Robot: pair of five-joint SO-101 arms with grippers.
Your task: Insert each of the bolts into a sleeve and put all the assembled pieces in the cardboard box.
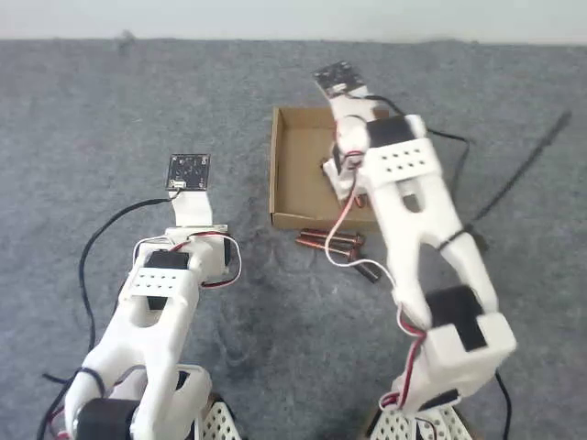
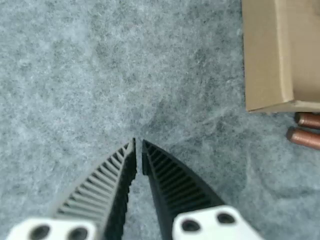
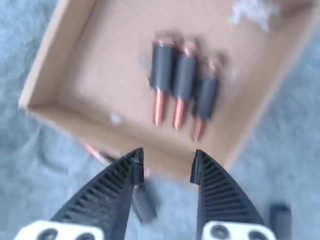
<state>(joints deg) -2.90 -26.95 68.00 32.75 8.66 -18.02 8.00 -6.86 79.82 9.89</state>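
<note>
Hanging over the near wall of the cardboard box (image 3: 107,65), the right gripper (image 3: 167,161) holds its jaws partly open, with nothing between them. Three assembled pieces (image 3: 182,85) lie on the floor of the box, each a copper bolt pushed into a black sleeve. They rest side by side, touching, with their copper tips pointing toward the near wall. A few white scraps (image 3: 255,10) sit in a far corner of the box.

Outside the box, loose bolts (image 1: 328,241) lie on the grey mat (image 1: 275,321) just beside the near wall; how many is hard to tell from the high view. An empty sleeve (image 1: 369,269) lies near them, a little farther from the box and partly under the right arm (image 1: 417,211).

The left gripper (image 2: 138,145) hangs above bare mat, its ribbed fingers (image 2: 170,180) pressed almost together with only a thin slit between the tips, pinching nothing. From its wrist view a corner of the box and the ends of two of the bolts show off to one side, well apart from its tips. In the high view the left arm (image 1: 156,302) stands well to the left of the box.
</note>
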